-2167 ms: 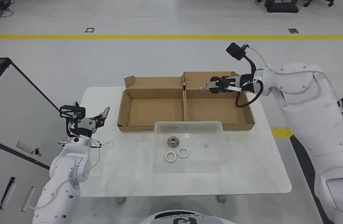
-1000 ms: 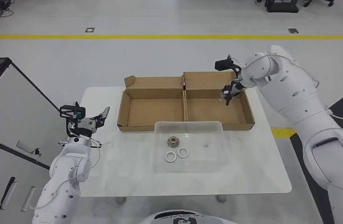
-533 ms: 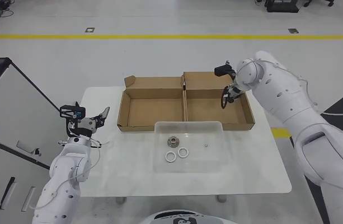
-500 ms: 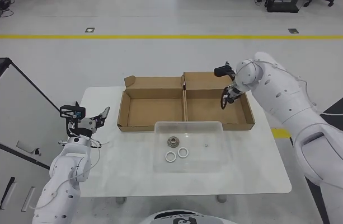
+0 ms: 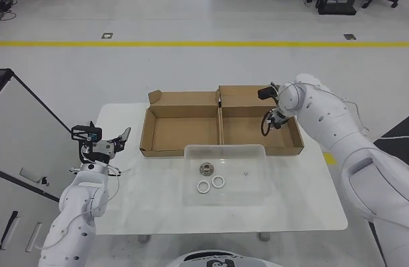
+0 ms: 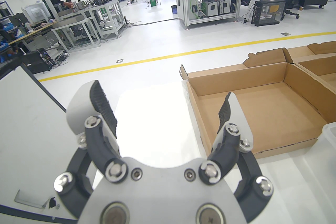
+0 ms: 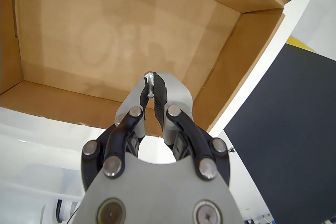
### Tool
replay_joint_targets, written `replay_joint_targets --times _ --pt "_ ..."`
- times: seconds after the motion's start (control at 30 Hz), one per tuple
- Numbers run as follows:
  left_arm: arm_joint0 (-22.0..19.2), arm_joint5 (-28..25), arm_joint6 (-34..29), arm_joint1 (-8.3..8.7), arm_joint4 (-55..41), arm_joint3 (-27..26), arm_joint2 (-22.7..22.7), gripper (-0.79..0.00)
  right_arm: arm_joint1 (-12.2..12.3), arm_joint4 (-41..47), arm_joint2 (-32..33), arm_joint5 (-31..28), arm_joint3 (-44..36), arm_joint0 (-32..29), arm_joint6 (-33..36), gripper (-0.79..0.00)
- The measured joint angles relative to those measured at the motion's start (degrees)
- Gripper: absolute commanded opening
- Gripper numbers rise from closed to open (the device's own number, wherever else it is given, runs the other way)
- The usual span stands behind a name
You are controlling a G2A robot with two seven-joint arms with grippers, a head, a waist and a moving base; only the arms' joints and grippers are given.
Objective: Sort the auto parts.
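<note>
Placing a small silver threaded bolt (image 7: 149, 89) into the right-hand brown cardboard box (image 5: 299, 137).
Left gripper (image 6: 164, 104) hangs wide open at the table's edge; two white rings (image 5: 203, 187) and a grey metal hub (image 5: 207, 168) lie in the clear plastic tray (image 5: 224, 148); beyond, the right gripper (image 7: 152, 83) pinches the bolt above the box floor. Next, probably: lower and release.

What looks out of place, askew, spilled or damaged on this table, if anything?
Nothing stands out. The left box and right box sit side by side; the loose parts lie inside the clear tray, none spilled on the table. The right gripper is shut on a bolt over the right box.
</note>
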Motion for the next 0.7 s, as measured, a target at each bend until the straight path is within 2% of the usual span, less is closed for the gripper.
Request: replay_joint_targets --times 0.27,0.7 --pt "0.0 0.0 0.0 0.0 0.0 0.0 0.0 0.0 -1.6 -3.0 -1.6 -1.0 3.0 -0.6 -2.4 -0.785" --pt "0.0 0.0 0.0 0.0 0.0 0.0 0.0 0.0 -4.4 -2.9 -1.8 -2.1 10.3 -1.3 -6.5 -0.785"
